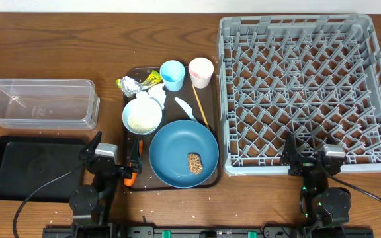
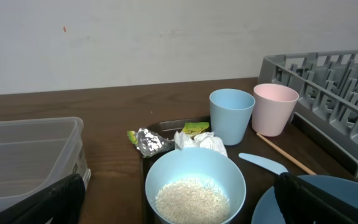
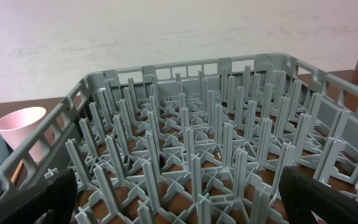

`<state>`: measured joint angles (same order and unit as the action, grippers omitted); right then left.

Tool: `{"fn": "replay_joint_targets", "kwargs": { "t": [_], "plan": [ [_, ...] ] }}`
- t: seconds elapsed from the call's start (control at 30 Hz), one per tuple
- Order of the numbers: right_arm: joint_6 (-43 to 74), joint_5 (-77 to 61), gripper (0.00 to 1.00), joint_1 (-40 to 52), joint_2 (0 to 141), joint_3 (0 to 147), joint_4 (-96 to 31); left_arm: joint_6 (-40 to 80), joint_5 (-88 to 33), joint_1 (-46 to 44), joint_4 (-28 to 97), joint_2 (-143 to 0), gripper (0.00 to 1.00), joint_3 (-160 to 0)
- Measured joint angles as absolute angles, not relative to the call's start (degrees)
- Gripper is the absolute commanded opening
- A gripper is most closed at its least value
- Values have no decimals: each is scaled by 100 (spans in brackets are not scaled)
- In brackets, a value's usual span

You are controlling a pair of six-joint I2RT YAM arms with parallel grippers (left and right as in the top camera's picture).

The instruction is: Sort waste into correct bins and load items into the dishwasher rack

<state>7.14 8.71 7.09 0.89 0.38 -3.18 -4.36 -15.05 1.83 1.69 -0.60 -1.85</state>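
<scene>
On the brown serving tray (image 1: 211,99) lie the blue plate (image 1: 177,149) with a brown chunk (image 1: 194,163), a bowl (image 1: 142,116) of rice (image 2: 192,199), a blue cup (image 1: 172,75), pink cup (image 1: 201,71), knife (image 1: 185,108), chopsticks (image 1: 200,106), foil (image 1: 128,84), yellow wrapper (image 1: 152,79) and tissue (image 1: 156,94). An orange carrot (image 1: 133,173) shows beside my left gripper (image 1: 116,147), which stands open and empty at the tray's near left corner. My right gripper (image 1: 316,155) is open at the near edge of the grey rack (image 1: 309,92), holding nothing.
The clear tub (image 1: 38,102) sits far left, with the black tray (image 1: 32,168) in front of it, just left of my left arm. Rice grains are in the bowl. In the right wrist view the rack's pegs (image 3: 191,149) fill the foreground.
</scene>
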Motion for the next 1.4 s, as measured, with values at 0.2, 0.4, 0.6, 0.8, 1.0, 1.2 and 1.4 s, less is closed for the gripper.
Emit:
{"fn": "replay_joint_targets", "kwargs": {
  "t": [0.2,0.4,0.6,0.8,1.0,1.2,1.4],
  "plan": [
    [711,871,99,709,89,38,-316,-436,-1505,183,169,-60,98,-185],
    [714,871,99,709,89,38,-314,-390,-1509,183,169,-60,98,-185],
    [760,784,99,709,89,38,-311,78,-1968,183,-86,-62,98,-117],
    [777,344,99,709,93,40,434,707,-2530,183,-432,-62,98,-69],
    [862,252,99,709,209,491,-78,1249,-2689,183,-429,-73,98,-139],
    [1048,115,99,709,1354,2311,-1546,1437,-2751,183,-296,-523,98,-952],
    [1111,-322,99,709,3529,4681,-3041,1474,-2930,183,1243,-1837,98,-2967]
  ]
}}
